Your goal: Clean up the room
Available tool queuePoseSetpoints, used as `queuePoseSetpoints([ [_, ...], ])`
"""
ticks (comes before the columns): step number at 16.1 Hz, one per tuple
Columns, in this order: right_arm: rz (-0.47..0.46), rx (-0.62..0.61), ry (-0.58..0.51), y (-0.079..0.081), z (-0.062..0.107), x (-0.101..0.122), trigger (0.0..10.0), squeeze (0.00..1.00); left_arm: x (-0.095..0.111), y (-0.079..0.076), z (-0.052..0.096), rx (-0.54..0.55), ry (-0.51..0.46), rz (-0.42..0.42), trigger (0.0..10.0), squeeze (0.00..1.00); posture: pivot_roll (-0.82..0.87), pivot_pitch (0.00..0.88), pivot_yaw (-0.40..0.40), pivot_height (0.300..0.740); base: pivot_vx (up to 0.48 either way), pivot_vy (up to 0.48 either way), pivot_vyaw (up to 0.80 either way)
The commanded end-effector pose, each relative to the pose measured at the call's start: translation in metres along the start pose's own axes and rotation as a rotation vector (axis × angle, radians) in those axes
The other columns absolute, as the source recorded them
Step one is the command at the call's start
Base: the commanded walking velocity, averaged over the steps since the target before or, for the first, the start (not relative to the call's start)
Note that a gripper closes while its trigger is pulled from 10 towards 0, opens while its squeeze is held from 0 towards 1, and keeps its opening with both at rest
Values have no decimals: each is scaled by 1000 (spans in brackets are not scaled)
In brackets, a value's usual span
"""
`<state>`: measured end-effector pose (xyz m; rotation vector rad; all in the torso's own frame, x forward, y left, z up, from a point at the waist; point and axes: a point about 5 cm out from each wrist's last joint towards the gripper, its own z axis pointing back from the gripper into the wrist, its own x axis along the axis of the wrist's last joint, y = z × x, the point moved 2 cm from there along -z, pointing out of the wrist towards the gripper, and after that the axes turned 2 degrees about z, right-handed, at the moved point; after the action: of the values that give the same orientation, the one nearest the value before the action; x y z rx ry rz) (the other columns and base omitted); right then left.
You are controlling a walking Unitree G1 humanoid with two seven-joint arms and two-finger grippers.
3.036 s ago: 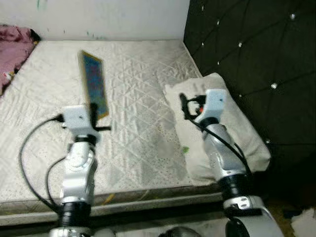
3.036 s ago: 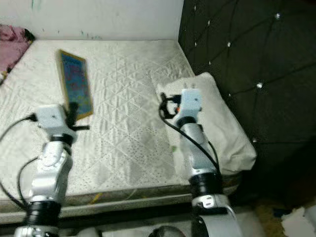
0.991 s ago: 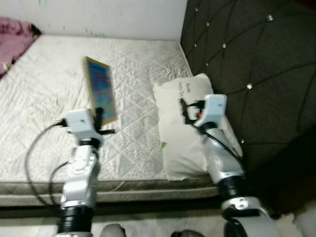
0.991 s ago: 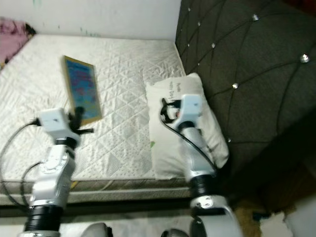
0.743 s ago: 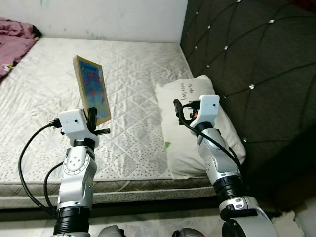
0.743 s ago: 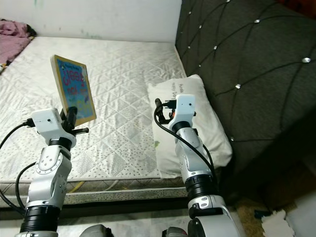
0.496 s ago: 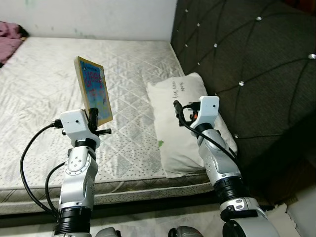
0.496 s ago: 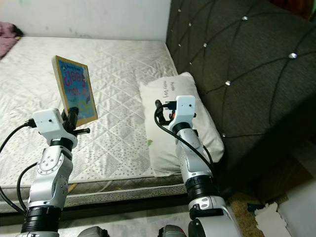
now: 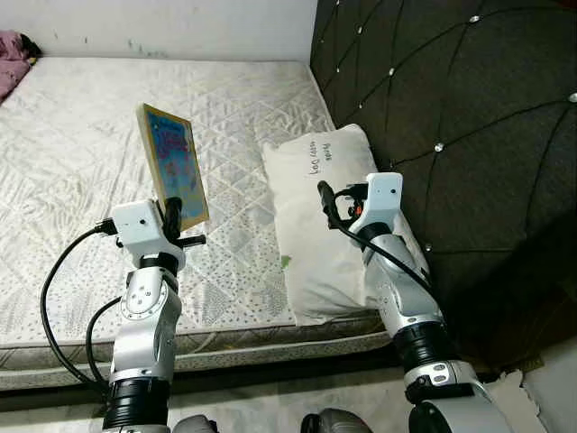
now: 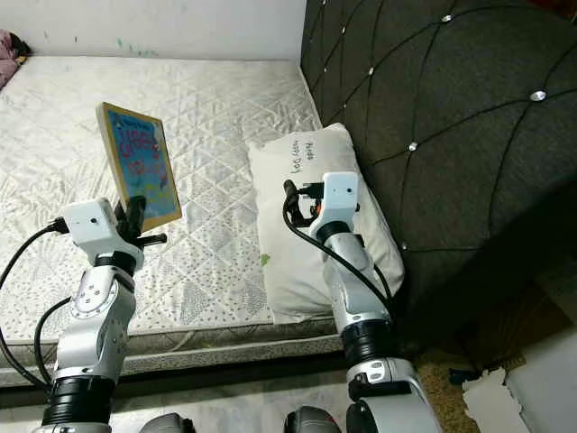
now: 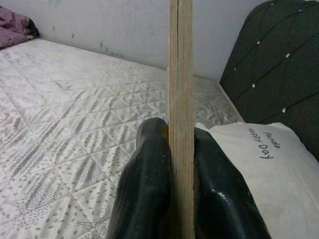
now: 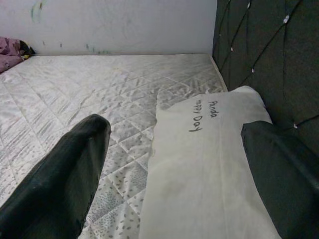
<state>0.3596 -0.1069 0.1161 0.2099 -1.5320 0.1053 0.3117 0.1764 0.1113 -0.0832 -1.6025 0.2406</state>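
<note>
I had the left hand (image 9: 174, 213) clamped on the lower edge of the book (image 9: 171, 165), which stood nearly upright above the bed (image 9: 81, 162), lifted clear of the mattress; in the left wrist view its thin edge ran straight up between the two fingers (image 11: 149, 189), squeezed from both sides. The right hand (image 9: 330, 200) hovered over the pillow (image 9: 315, 207) with its fingers (image 12: 60, 174) spread wide apart and nothing between them. The pillow lay at the right end of the bed, close against the dark padded headboard (image 9: 451, 126), with handwriting on its far end. A bundle of pink cloth (image 9: 13, 47) sat at the far left corner of the mattress, well apart from both hands. I judged the job as only partly along: the book was picked up but not yet put anywhere, and I could not see a shelf or other place meant for it. The pillow looked roughly in place, and the pink cloth remained to be dealt with. Scraps of white paper (image 10: 491, 383) lay on the floor at the near right, also untouched.
</note>
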Motion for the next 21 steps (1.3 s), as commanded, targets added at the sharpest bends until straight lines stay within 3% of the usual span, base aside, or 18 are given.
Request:
queuePoseSetpoints([
  [1, 1, -5, -5, -3, 1, 3, 10000, 0, 12, -3, -1, -12, -50, 0, 10000, 0, -91, 0, -62, 686, 0, 0, 0],
  [4, -5, 3, -10, -2, 1, 3, 10000, 0, 13, 0, -2, 10, -58, -6, 10000, 0, -90, 0, -63, 656, 0, 0, 0],
  [13, 12, 17, -6, -2, 0, 3, 10000, 0, 15, 12, -2, 67, -69, 9, 10000, 0, -86, 0, -71, 656, 0, 0, 0],
  [18, 9, 54, 20, 4, 2, -1, 10000, 0, 15, 11, 0, 51, -76, 17, 10000, 0, -89, 0, -73, 656, 361, 0, 0],
  [20, 86, 60, 16, 7, 1, -2, 10000, 0, 15, 9, -1, 44, -77, 19, 10000, 0, -91, 0, -74, 656, 480, 0, 0],
  [21, 82, 81, 5, 11, 1, -1, 10000, 0, 15, 9, -1, 40, -77, 21, 10000, 0, -93, 0, -73, 656, 480, 0, 0],
])
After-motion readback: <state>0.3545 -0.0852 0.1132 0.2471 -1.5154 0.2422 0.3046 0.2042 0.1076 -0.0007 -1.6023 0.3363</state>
